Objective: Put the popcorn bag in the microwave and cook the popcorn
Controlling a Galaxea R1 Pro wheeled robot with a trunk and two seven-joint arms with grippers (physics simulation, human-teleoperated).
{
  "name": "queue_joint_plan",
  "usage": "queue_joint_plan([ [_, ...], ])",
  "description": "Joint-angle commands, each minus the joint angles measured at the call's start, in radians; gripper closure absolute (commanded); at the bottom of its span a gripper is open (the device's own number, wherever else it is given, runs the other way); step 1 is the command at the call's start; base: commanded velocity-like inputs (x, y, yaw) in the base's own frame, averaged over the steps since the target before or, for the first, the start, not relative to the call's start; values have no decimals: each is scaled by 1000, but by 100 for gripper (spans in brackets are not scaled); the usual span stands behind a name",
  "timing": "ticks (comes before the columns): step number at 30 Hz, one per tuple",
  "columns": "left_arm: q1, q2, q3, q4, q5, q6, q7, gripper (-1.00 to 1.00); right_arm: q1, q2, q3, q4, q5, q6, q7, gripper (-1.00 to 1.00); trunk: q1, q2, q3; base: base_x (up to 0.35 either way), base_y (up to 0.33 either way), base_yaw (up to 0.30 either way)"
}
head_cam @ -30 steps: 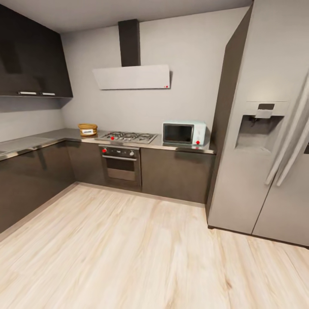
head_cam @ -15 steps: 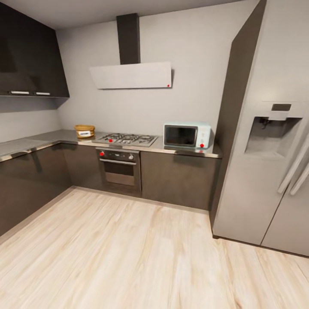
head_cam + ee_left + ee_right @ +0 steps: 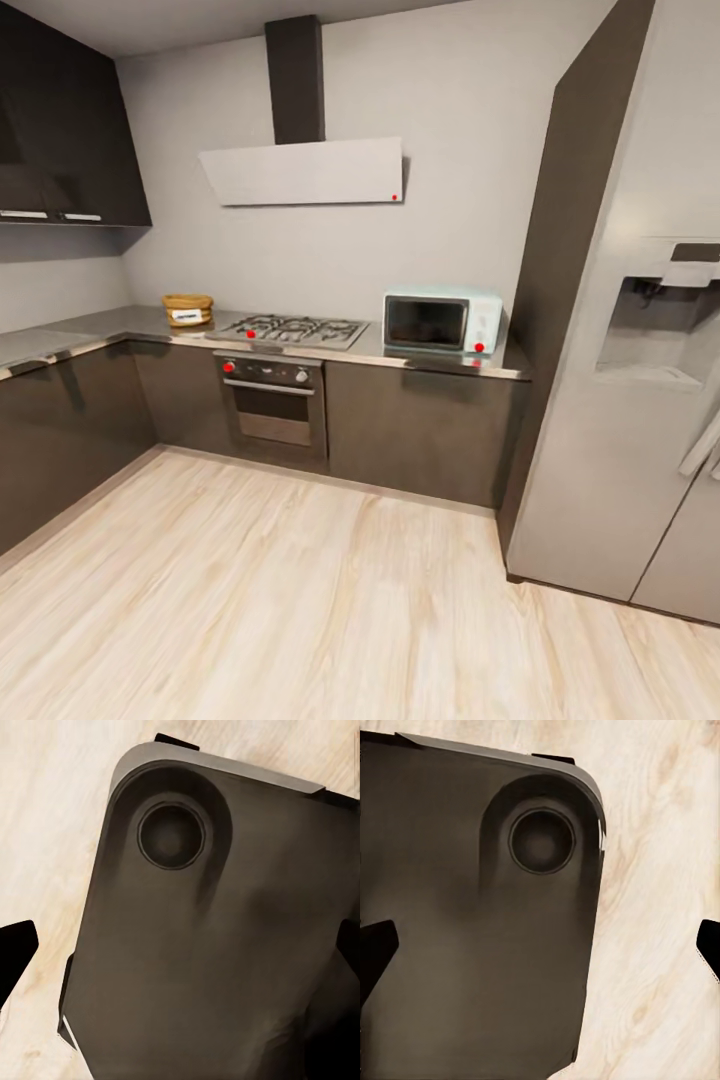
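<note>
The popcorn bag, a small tan sack with a white label, stands on the grey countertop left of the hob, far ahead in the head view. The mint-blue microwave sits on the same countertop's right end with its dark door closed and a red dot at its lower right. In the left wrist view my left gripper hangs open above my dark base, a black fingertip showing at each side. My right gripper is likewise open over base and wood floor. Nothing is held.
A steel gas hob lies between bag and microwave, with a built-in oven beneath and a grey range hood above. A tall steel fridge stands at right. Dark cabinets line the left. Light wood floor stretches ahead.
The whole head view has shifted: the camera has come nearer the counter, so the fridge has slid right and the bag left. The things themselves have not moved.
</note>
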Motion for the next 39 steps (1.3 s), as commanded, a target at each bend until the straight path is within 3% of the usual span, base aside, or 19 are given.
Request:
queue_joint_plan([
  [1,0,0,0,-1,5,0,1,-100,0,0,8,0,-9,-4,-1,-100,1,0,-1,323,0,0],
  [39,0,0,1,-1,5,0,1,-100,0,-3,7,1,-14,-9,-5,-100,1,0,-1,323,65,0],
])
